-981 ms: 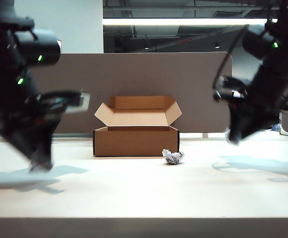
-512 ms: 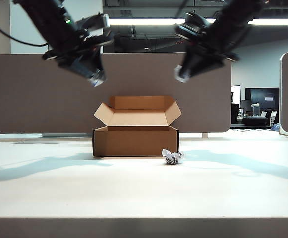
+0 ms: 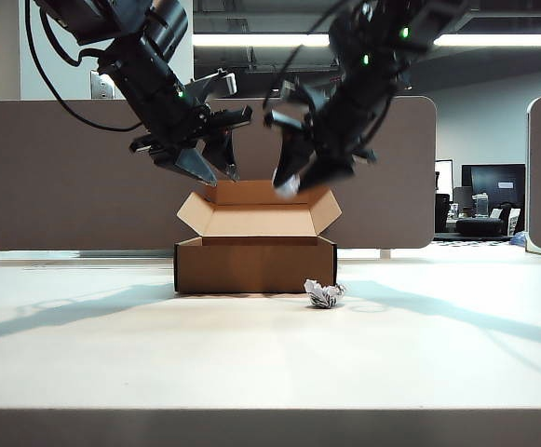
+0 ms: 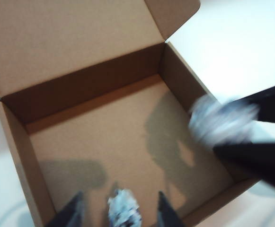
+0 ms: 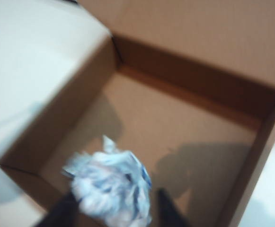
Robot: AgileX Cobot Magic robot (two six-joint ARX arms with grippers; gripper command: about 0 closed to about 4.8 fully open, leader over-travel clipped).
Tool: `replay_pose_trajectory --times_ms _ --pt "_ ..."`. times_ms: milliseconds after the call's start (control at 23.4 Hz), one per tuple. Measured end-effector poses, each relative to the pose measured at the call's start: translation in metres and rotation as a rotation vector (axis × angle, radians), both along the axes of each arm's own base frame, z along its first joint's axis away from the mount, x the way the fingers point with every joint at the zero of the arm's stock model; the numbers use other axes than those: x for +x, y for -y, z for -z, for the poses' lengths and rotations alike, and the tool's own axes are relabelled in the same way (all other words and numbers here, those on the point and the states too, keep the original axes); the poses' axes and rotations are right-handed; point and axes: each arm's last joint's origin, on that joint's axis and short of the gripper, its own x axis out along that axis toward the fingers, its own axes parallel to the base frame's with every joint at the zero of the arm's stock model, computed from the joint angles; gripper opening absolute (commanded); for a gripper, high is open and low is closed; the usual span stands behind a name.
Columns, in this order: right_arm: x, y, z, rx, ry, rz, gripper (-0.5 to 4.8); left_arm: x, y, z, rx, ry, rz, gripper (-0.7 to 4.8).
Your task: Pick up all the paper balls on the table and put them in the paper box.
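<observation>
Within the last second both arms have been swung from the table's outer sides to a position above the paper box (image 3: 255,264) — the left gripper (image 3: 205,165) over its left part, the right gripper (image 3: 293,172) just beside it over the right part. Both sets of jaws are seen parted where they had been closed tighter a moment ago.

In the left wrist view a paper ball (image 4: 123,210) is seen between the spread fingers of the left gripper (image 4: 120,213), with the box floor below; whether it is gripped or already let go cannot be told. In the right wrist view a second ball (image 5: 111,189) lies between the fingers of the right gripper (image 5: 113,208), likewise blurred, as though being released.

Two balls are thus judged to be on the point of dropping into the box. A third ball (image 3: 324,294) is left on the table (image 3: 270,363), below the right gripper and against the box's front right corner — one more pick is judged to be needed.
</observation>
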Motion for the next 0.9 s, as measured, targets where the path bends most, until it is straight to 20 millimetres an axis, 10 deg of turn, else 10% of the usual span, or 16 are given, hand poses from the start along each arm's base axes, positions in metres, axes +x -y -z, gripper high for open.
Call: replay_pose_trajectory --times_ms 512,896 --pt "-0.005 0.008 -0.003 -0.036 -0.089 0.015 2.52 -0.015 -0.007 -0.013 0.043 -0.056 0.012 1.83" --pt "-0.034 0.013 0.014 -0.226 -0.387 0.002 2.53 -0.083 -0.036 -0.09 0.061 -0.053 0.015 1.83"
